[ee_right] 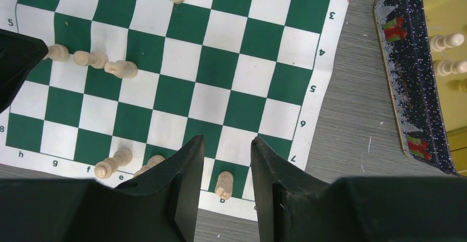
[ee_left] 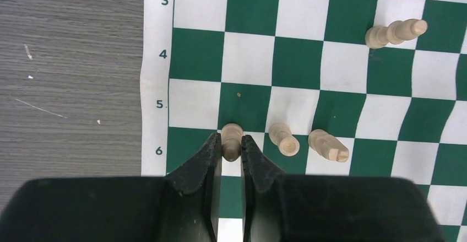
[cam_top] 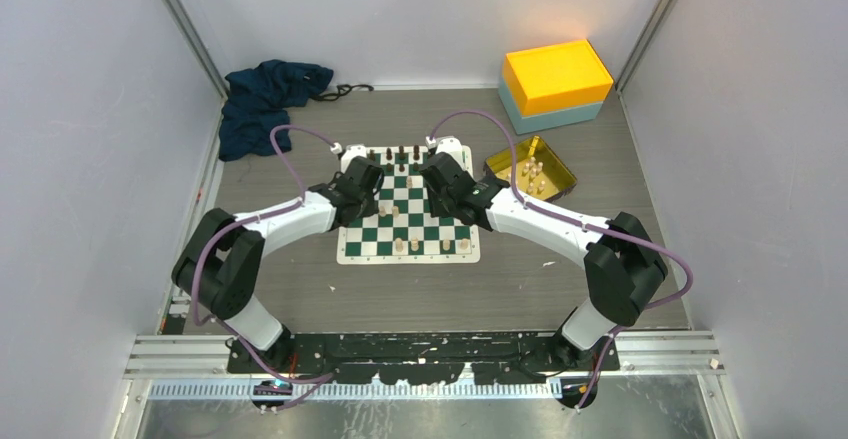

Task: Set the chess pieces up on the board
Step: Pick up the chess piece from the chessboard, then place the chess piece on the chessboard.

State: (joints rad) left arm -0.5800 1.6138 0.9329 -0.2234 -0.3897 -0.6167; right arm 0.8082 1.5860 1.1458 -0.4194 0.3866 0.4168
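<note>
While the left tool [ee_left: 232, 144] is closed on a small cream pawn [ee_left: 232, 133], its black, rough-faced fingers [ee_left: 201, 162] press the piece from both sides. The pawn is turned light wood with a rounded head, and it sits on the board [cam_top: 430, 231] close to the numbered border, by the rank marked 6.

Board: thin flexible mat with matte green and white squares and a white printed border. It lies slightly rippled on the grey wood-grain tabletop [cam_top: 560, 279].

Other chess pieces [ee_left: 284, 139]: two more cream figures lie just beside the held pawn, and the farther one shows its notched top. Others are scattered over the mat.

Right tool [ee_right: 227, 143]: fingers parted with nothing between them, hovering over the board's edge squares near the rank marked 7.

Arm pose: both arms reach forward from the near edge with elbows bowed outward. Their wrists converge over the far half of the board.

Gold tray [ee_right: 407, 82]: shiny, with a dark speckled rim. It stands to the right of the board and holds more cream pieces [ee_right: 446, 42].
</note>
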